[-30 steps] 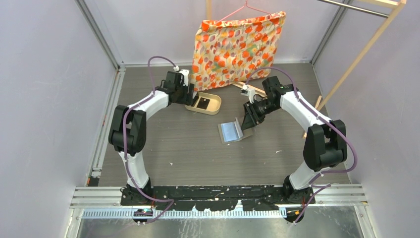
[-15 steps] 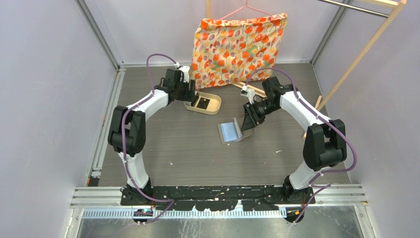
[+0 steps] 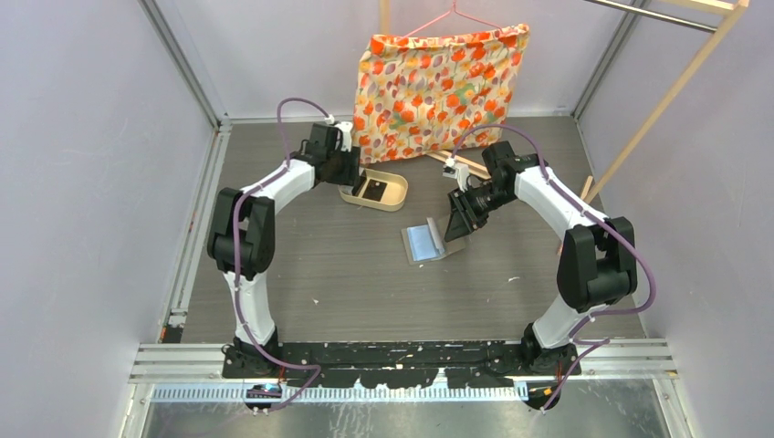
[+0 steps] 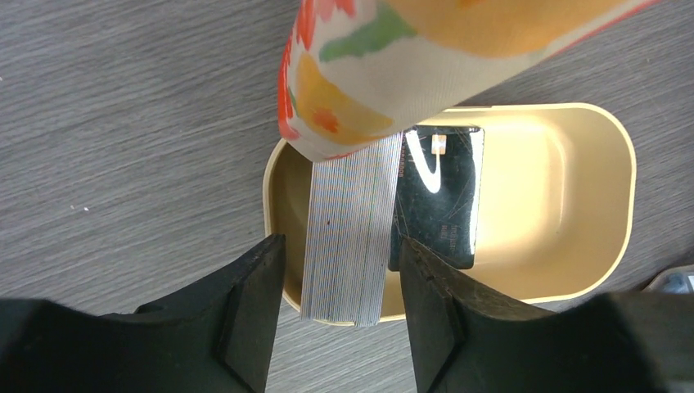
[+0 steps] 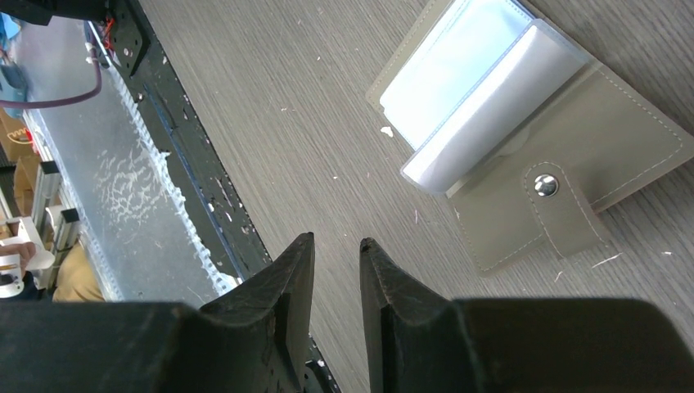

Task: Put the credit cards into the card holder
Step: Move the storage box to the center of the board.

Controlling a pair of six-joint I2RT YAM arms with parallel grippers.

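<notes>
A pale striped credit card point(image 4: 348, 213) leans on the near rim of the tan oval tray point(image 4: 626, 164), beside a black credit card point(image 4: 438, 205) lying flat in it. My left gripper point(image 4: 340, 241) is open and straddles the striped card's lower end, with a gap on each side. In the top view the left gripper point(image 3: 351, 173) is at the tray's point(image 3: 394, 193) left end. The grey card holder point(image 5: 606, 139) lies open, its pale clear pockets up. My right gripper point(image 5: 337, 238) hovers beside it, jaws slightly open with nothing between them. In the top view the right gripper point(image 3: 454, 224) is at the holder's point(image 3: 427, 242) right edge.
A flowered fabric bag point(image 3: 438, 82) hangs on a hanger just behind the tray, and its lower corner point(image 4: 425, 57) overlaps the tray's far end. A wooden frame point(image 3: 675, 91) leans at the back right. Metal rails point(image 5: 164, 205) run along the table's near edge.
My left arm has shifted only slightly. The right arm and the card holder have not moved.
</notes>
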